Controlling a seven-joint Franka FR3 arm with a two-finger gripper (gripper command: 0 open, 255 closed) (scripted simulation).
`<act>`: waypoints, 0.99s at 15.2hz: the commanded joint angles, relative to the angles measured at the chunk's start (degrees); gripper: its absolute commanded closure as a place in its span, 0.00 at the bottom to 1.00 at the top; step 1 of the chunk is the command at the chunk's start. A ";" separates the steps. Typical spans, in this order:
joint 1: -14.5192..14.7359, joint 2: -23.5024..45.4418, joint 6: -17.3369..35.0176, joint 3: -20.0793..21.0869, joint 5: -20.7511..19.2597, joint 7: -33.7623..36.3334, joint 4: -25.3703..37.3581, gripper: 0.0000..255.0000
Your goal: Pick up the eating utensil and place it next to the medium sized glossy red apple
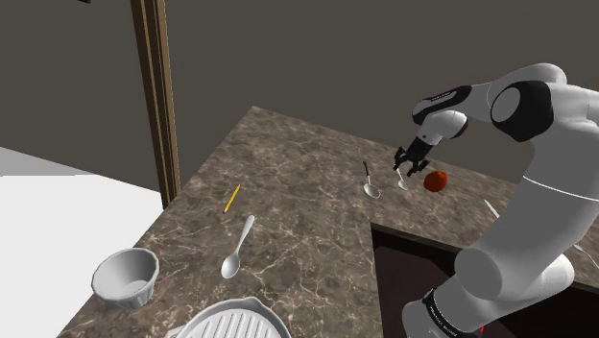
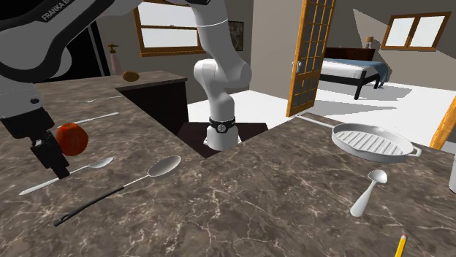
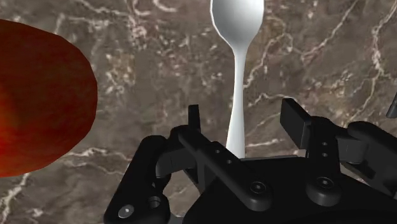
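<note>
Tool: the black tool (image 1: 413, 167) (image 2: 52, 165) (image 3: 242, 114) hangs low over the far right part of the bench in the shoulder view. Its fingers (image 3: 292, 119) stand apart and grip nothing.
White spoon: the white spoon (image 1: 401, 181) (image 2: 99, 163) (image 3: 237, 25) lies flat on the bench right under the tool. In the wrist view its slim handle runs between the two fingers, neither finger touches it, and its bowl points away from the tool.
Apple: the glossy red apple (image 1: 437, 181) (image 2: 71, 138) (image 3: 38, 102) sits on the bench just beside the white spoon, on the shoulder view's right of it, with a strip of bare marble between them.
Bench: brown marble with pale veins (image 1: 307, 202) (image 2: 256, 197) (image 3: 331, 57).
Dark-handled spoon: the dark-handled spoon (image 1: 371, 184) (image 2: 162, 167) lies near the white spoon on the shoulder view's left, not touching it.
Second white spoon: the second white spoon (image 1: 235, 252) (image 2: 367, 191) lies well apart from the tool, nearer and to the shoulder view's left.
Pencil: the yellow pencil (image 1: 231, 198) (image 2: 400, 245) lies just beyond the second white spoon.
Bowl: the white fluted bowl (image 1: 126, 276) stands at the near left corner in the shoulder view.
Grill pan: the white ribbed grill pan (image 1: 230, 322) (image 2: 369, 140) lies at the near edge, to the bowl's right.
</note>
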 commanded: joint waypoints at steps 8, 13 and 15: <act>-0.29 -2.49 -6.47 -0.92 -1.91 1.23 4.23 0.00; -0.29 -2.49 -6.47 -0.92 -1.91 1.23 4.23 0.00; -0.29 -2.49 -6.47 -0.92 -1.91 1.23 4.23 0.00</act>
